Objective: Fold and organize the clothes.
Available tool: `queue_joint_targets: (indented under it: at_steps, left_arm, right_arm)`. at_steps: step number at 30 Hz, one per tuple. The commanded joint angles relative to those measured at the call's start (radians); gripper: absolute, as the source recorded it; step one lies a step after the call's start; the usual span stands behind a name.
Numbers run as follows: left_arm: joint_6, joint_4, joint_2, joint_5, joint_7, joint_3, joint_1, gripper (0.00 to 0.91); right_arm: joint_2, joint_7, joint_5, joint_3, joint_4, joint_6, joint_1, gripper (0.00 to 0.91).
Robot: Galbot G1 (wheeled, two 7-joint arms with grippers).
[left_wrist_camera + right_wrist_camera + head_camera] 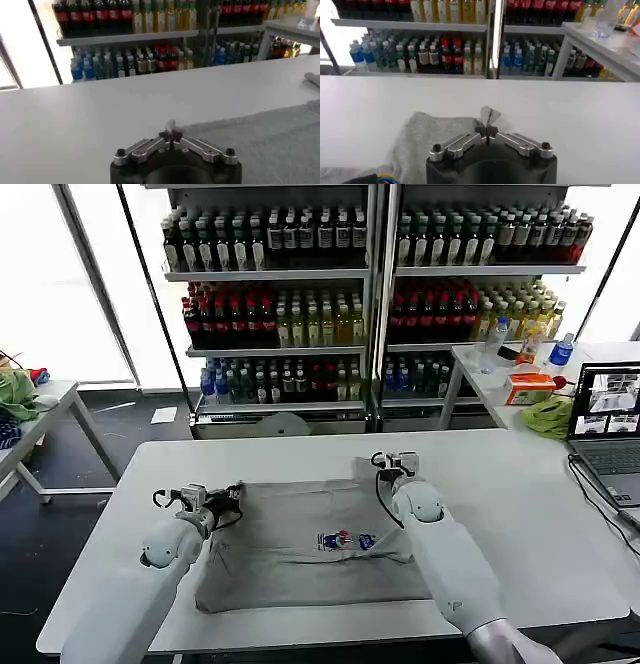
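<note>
A light grey T-shirt (300, 534) with a small multicolour chest print (345, 540) lies partly folded on the white table (520, 514). My left gripper (233, 494) is at the shirt's far left corner. In the left wrist view the gripper (171, 134) is shut with a tuft of grey fabric pinched between its tips, and the shirt (270, 135) spreads beside it. My right gripper (388, 461) is at the far right corner. In the right wrist view that gripper (489, 131) is shut on a fold of the shirt (425, 135).
An open laptop (608, 424) with a cable sits on the table's right side. A bright green cloth (548, 416) and an orange box (528, 389) lie on a side table behind it. Bottle shelves (370, 304) stand beyond the table. Another table (40, 419) stands at far left.
</note>
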Motion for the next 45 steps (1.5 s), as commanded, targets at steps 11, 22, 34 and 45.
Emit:
queue_joint_targets:
  at_steps: [11,22,34,45]
  left_arm:
    - [-0.061,-0.127,0.021,0.005,0.001,-0.035,0.063,0.0]
    - [-0.055,-0.277,0.047,0.006,-0.007,-0.112,0.196,0.0]
    - [-0.067,-0.379,0.043,0.06,0.013,-0.18,0.345,0.0]
    - [-0.078,-0.434,0.048,0.088,0.024,-0.232,0.438,0.0]
  right_arm:
    - [-0.033,0.013,0.037,0.05,0.337,0.005,-0.109,0.0]
    - [-0.095,0.046,0.069,0.099,0.572,-0.004,-0.246,0.0]
    - [-0.129,0.072,0.08,0.172,0.739,-0.001,-0.459,0.0]
    - [-0.154,0.106,0.056,0.252,0.926,-0.007,-0.663,0.0]
